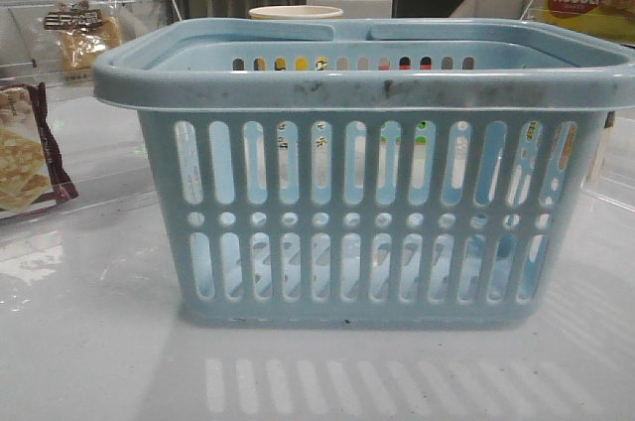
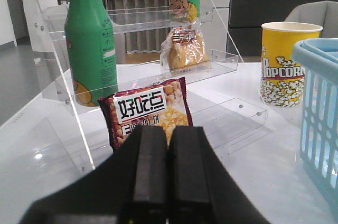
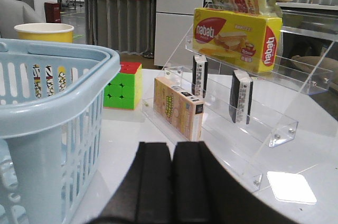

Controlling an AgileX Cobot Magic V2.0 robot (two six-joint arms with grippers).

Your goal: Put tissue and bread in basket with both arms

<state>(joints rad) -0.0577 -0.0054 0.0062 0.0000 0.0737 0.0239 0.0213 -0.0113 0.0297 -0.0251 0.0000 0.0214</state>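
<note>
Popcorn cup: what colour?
Yellow, white rim, popcorn print: popcorn cup, clearest in the left wrist view.

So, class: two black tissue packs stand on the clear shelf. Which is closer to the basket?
The tissue pack beside the beige box; the other pack stands farther from the basket.

2 tissue packs (image 3: 199,75), 1 basket (image 1: 367,93)

Glossy white table (image 1: 89,342), grey curtain (image 3: 119,10), white cabinet (image 3: 179,2)
</note>
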